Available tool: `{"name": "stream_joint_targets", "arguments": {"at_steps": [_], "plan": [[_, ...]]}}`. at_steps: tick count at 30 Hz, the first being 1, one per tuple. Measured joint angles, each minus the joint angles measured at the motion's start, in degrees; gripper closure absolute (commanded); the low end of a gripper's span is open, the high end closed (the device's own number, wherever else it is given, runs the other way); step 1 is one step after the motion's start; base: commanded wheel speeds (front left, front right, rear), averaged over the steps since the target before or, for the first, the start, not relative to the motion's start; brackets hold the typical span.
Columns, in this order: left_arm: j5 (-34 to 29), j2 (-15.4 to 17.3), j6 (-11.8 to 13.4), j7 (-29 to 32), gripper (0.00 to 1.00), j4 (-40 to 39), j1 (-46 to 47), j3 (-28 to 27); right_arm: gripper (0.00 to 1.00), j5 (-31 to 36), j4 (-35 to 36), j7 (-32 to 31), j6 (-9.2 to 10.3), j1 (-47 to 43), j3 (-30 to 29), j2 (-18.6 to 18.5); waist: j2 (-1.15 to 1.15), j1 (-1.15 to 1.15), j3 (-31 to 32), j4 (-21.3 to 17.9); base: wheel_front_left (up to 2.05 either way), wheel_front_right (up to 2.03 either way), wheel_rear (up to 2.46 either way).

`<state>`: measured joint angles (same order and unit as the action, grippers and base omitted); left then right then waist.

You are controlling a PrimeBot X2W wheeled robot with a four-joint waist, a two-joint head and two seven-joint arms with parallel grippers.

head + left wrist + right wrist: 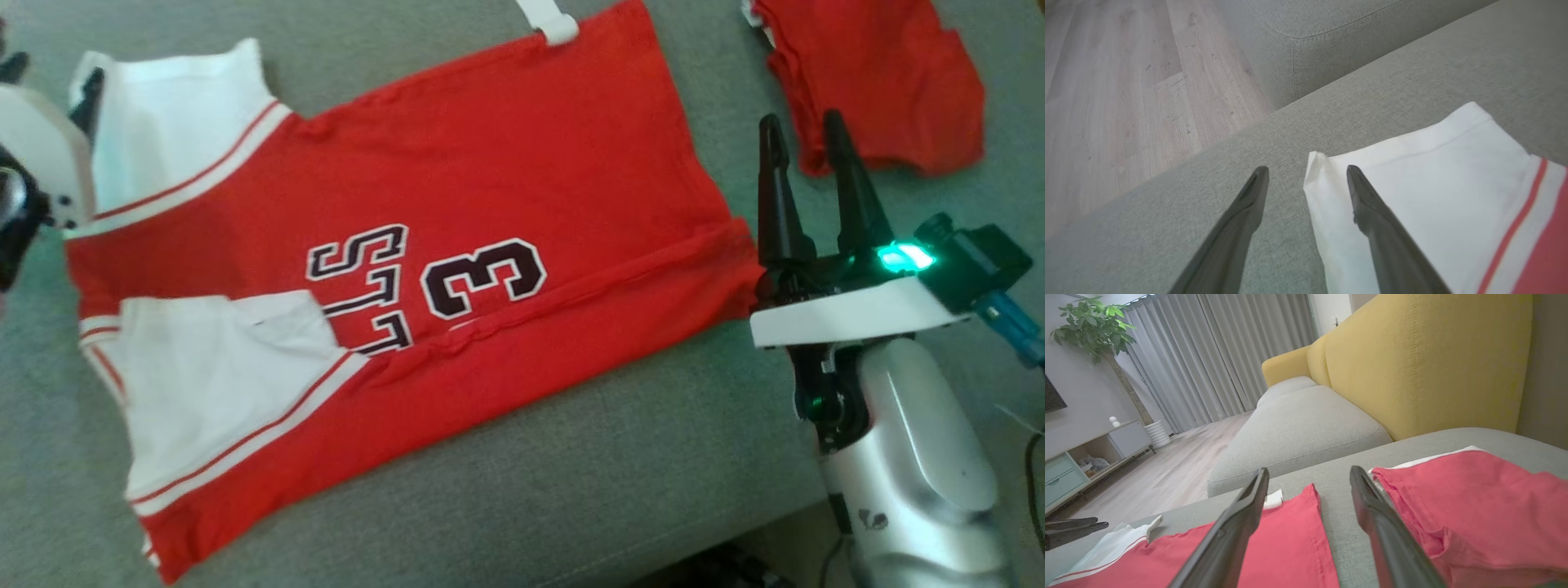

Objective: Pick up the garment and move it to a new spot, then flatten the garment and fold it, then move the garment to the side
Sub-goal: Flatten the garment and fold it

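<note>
Red jersey-knit sports shirt with white sleeves, dark lettering and a number three lies spread front-up and mostly flat across a grey woven fabric sofa seat. One white sleeve seems turned in over the chest, and a long fold runs along the nearer side. By my judgement the first fold is made, and the full fold and the move aside are yet to do. The right gripper hovers open and empty just beside the shirt's hem. The left gripper, also open and empty, straddles the corner of the other white sleeve. Counted: two red garments, the second a smaller rumpled red garment at the far right; two white sleeves; two grippers.
</note>
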<state>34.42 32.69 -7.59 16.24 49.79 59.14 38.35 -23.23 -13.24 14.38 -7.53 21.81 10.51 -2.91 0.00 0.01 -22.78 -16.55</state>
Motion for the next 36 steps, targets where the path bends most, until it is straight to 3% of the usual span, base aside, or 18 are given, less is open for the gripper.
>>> {"name": "stream_joint_targets", "arguments": {"at_steps": [7,18,20,21,27,36], "plan": [[2.8,1.2,0.0,0.4,0.0,3.1,2.3,3.6,0.0,-0.5,1.4,0.0,0.0,1.2,-0.5,0.0,0.0,0.0,-2.9,-2.3,0.0,0.0,0.0],[8.3,1.9,0.0,3.0,0.0,6.3,5.8,6.1,0.0,-0.5,2.5,0.0,0.0,1.2,-0.6,0.0,0.0,-0.01,-4.9,-2.9,0.0,0.0,0.0],[10.0,1.9,0.0,4.4,0.77,5.6,5.9,6.8,0.0,-0.5,2.4,0.0,0.0,1.2,-1.1,0.0,0.0,-0.01,-4.9,-2.7,0.0,0.0,0.0],[10.9,1.8,0.0,5.2,1.0,5.0,6.0,7.3,0.0,-0.5,2.3,0.0,0.0,1.2,-1.4,0.0,0.0,-0.01,-4.8,-2.6,0.0,0.0,0.0],[14.4,1.3,0.0,4.3,1.0,2.7,4.9,10.1,0.0,2.6,0.5,0.0,0.0,1.3,-3.6,0.2,0.0,-0.01,-3.5,-1.2,0.0,0.0,0.0],[14.4,-1.0,0.0,-10.5,1.0,-2.0,3.7,12.4,0.0,8.8,-0.5,-4.6,0.0,3.8,-12.1,0.2,0.0,-0.01,0.3,2.9,0.0,0.0,0.0]]}}
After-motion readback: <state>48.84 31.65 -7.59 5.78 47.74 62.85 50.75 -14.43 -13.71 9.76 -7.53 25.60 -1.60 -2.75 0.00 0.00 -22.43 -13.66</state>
